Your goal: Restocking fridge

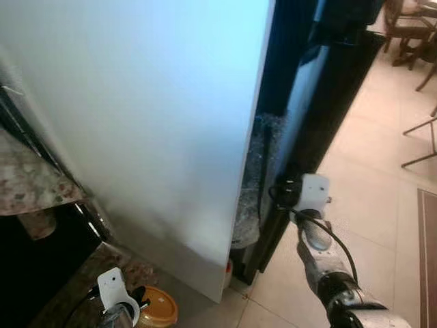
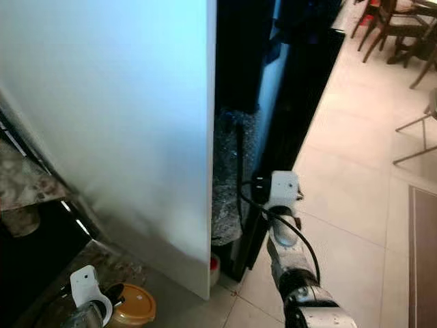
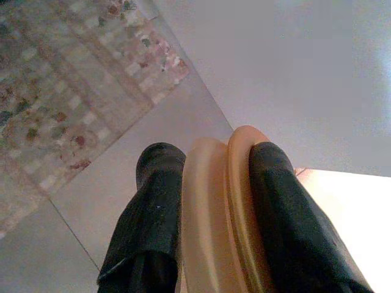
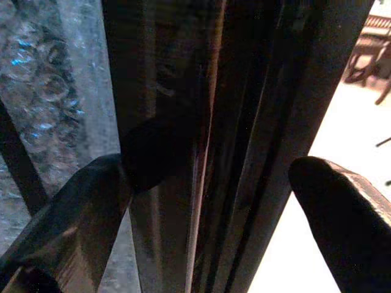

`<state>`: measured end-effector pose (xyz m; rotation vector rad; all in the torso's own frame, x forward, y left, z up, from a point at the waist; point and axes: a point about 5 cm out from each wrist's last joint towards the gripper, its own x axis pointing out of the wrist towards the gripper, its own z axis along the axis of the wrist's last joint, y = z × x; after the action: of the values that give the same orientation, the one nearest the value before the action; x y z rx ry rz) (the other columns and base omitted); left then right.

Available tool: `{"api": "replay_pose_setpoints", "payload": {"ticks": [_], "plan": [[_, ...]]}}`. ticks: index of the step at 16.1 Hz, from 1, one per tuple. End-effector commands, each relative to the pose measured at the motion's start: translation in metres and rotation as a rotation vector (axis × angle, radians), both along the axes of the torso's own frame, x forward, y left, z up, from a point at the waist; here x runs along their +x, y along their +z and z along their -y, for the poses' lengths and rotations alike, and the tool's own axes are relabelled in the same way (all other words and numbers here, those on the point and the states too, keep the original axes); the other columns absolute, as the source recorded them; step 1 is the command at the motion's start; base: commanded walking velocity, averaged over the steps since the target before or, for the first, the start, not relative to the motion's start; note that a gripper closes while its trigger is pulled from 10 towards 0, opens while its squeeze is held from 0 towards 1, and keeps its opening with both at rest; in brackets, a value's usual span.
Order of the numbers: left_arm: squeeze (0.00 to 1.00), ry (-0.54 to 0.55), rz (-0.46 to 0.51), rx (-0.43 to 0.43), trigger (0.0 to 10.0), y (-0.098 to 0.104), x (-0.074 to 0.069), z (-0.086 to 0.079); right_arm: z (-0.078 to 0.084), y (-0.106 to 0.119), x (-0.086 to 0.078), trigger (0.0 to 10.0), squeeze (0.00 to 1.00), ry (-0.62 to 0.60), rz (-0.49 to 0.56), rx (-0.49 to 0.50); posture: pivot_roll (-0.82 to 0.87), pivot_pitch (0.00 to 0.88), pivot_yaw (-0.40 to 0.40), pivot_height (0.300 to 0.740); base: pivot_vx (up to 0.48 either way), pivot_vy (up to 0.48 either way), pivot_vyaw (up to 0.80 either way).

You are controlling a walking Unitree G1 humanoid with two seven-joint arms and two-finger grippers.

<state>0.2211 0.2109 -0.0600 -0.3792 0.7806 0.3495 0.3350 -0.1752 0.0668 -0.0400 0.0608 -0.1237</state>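
Pale beige floor tiles (image 1: 382,178) run off to the right, where wooden chairs (image 1: 410,27) stand far back near the top corner. A broad white fridge side panel (image 1: 143,116) takes up most of the left and middle of the scene. To its right sits a dark gap holding a strip of clear bubble wrap (image 1: 256,178), and beyond that the black fridge door (image 1: 321,102) stands with its edge toward the robot. On the far left, a flower-patterned cloth hangs over a dark recess.

The right gripper (image 4: 211,201) is raised to the near edge of the black door, low down beside the bubble wrap. Its two black fingers (image 4: 342,220) are spread wide, one on each side of the door's dark edge, and whether either touches it cannot be told.

The left gripper (image 3: 217,213) hangs low at the near left, over a flower-patterned mat on the floor beside the foot of the white panel. Its fingers are pinched on a round tan plastic container with an orange-yellow lid (image 1: 158,309), held by its rim, with one finger on either face.
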Motion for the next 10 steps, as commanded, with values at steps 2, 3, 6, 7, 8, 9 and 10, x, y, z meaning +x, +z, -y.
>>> {"api": "replay_pose_setpoints", "payload": {"ticks": [2, 3, 6, 7, 8, 9, 10], "plan": [[0.0, -0.006, 0.004, 0.007, 10.0, 0.001, 0.001, 0.0, 0.031, -0.012, -0.013, 10.0, 0.0, -0.147, -0.053, -0.019, 0.04, 0.0, 0.001, 0.74, 0.0, 0.0, 0.0], [0.0, -0.007, 0.004, 0.007, 10.0, 0.001, 0.001, 0.0, 0.034, -0.017, -0.018, 10.0, 0.0, -0.166, -0.068, -0.029, 0.04, 0.0, 0.001, 0.74, 0.0, 0.0, 0.0], [0.0, -0.009, 0.003, 0.007, 10.0, 0.0, 0.001, 0.001, 0.041, -0.034, -0.033, 10.0, 0.0, -0.198, -0.128, -0.06, 0.03, 0.0, -0.002, 0.74, 0.0, 0.0, 0.0], [0.0, -0.009, 0.003, 0.006, 10.0, 0.0, 0.0, 0.001, 0.043, -0.039, -0.038, 10.0, 0.0, -0.207, -0.141, -0.061, 0.04, 0.0, -0.003, 0.74, 0.0, 0.0, 0.0], [0.0, -0.009, 0.003, 0.006, 10.0, 0.0, 0.0, 0.001, 0.046, -0.045, -0.045, 10.0, 0.0, -0.228, -0.165, -0.058, 0.04, 0.0, -0.003, 0.74, 0.0, 0.0, 0.0], [0.0, -0.009, 0.003, 0.006, 10.0, 0.0, 0.0, 0.001, 0.049, -0.052, -0.051, 10.0, 0.0, -0.249, -0.194, -0.048, 0.03, 0.0, -0.004, 0.74, 0.0, 0.0, 0.0], [0.0, -0.009, 0.002, 0.005, 10.0, 0.0, 0.0, 0.001, 0.054, -0.063, -0.062, 10.0, 0.0, -0.281, -0.252, -0.046, 0.03, 0.0, -0.003, 0.74, 0.0, 0.0, 0.0]]}}
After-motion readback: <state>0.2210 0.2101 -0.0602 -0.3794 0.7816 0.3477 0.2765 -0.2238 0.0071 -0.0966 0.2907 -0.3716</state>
